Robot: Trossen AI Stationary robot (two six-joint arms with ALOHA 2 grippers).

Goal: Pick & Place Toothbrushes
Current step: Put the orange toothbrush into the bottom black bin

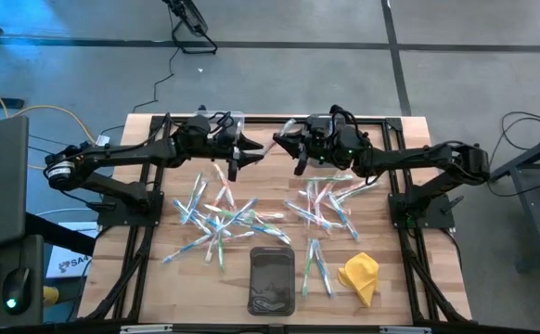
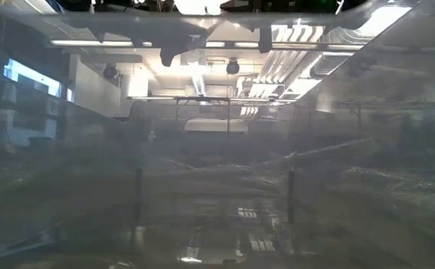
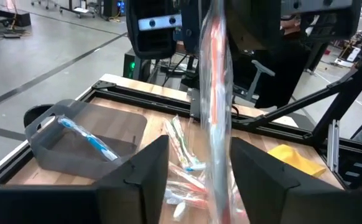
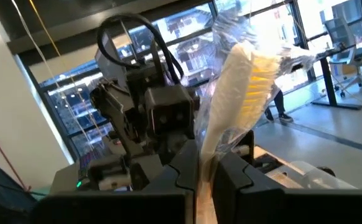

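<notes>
- Wooden table (image 1: 381, 288) seen from straight above: both dark arms reach in over its far half, and their grippers face each other near the middle, close together.
- Left gripper (image 1: 236, 156) hangs over the far middle of the table; the right gripper (image 1: 289, 148) sits just beside it.
- Toothbrushes (image 1: 216, 215) lie scattered in two loose heaps on the boards, one under each arm, with a few more near the front beside a dark tray (image 1: 272, 280).
- A yellow cloth (image 1: 360, 276) lies crumpled at the front right, apart from the tray.
- From table height the picture is hazy with reflections; dark arm parts show only along the top edge, and I cannot tell either gripper's state from there.
- From the left wrist, the left gripper's (image 3: 199, 171) two dark fingers stand apart, with a wrapped toothbrush (image 3: 217, 112) with a pink-red handle standing upright in the gap; I cannot tell whether the fingers touch it.
- Past those fingers sits a grey bin (image 3: 84, 134) on the table with one blue toothbrush (image 3: 84, 137) lying inside it, more toothbrushes on the wood, and the yellow cloth (image 3: 296, 158) farther off.
- From the right wrist, the right gripper (image 4: 209, 171) is pinched tight just below the head of a wrapped toothbrush (image 4: 240, 102) with yellow bristles, which sticks up beyond the fingertips.
- Behind it the other arm's dark gripper (image 4: 150, 112) faces back.
</notes>
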